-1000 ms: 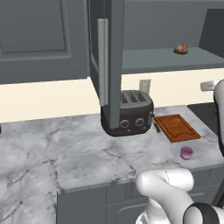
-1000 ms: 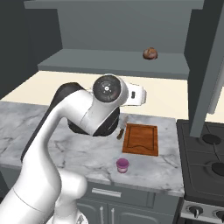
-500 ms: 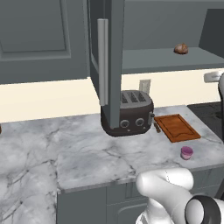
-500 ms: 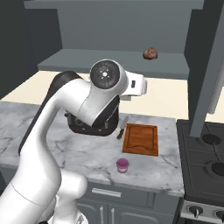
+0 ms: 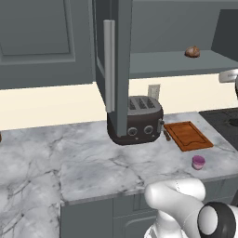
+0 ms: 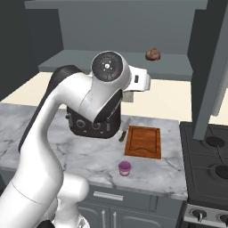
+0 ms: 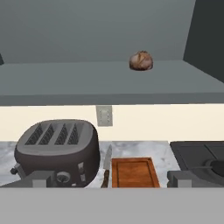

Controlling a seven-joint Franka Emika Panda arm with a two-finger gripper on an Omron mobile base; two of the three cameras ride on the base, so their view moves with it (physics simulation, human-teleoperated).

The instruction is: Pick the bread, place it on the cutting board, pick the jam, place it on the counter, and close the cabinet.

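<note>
The bread (image 5: 192,51) (image 6: 153,54) (image 7: 141,61), a mottled brown lump, sits on the shelf of the open cabinet (image 5: 176,65). My gripper (image 7: 113,180) hangs in front of and below that shelf, facing it, open, its fingers (image 7: 38,179) wide apart with nothing between them. The white hand (image 6: 139,83) is level with the shelf's front edge. On the counter (image 5: 93,162) below lie the reddish cutting board (image 5: 188,135) (image 6: 143,141) (image 7: 134,172) and, nearer the front edge, the pink-purple jam (image 5: 198,161) (image 6: 124,168).
A dark toaster (image 5: 135,121) (image 6: 91,124) (image 7: 57,151) stands left of the board, with a knife (image 6: 124,130) (image 7: 106,164) between them. The open cabinet doors (image 5: 116,69) (image 6: 211,67) jut out on both sides. A stove (image 6: 209,156) is at the right.
My hand has risen a little, closer to shelf height. The bread, jam, board and doors have not moved.
</note>
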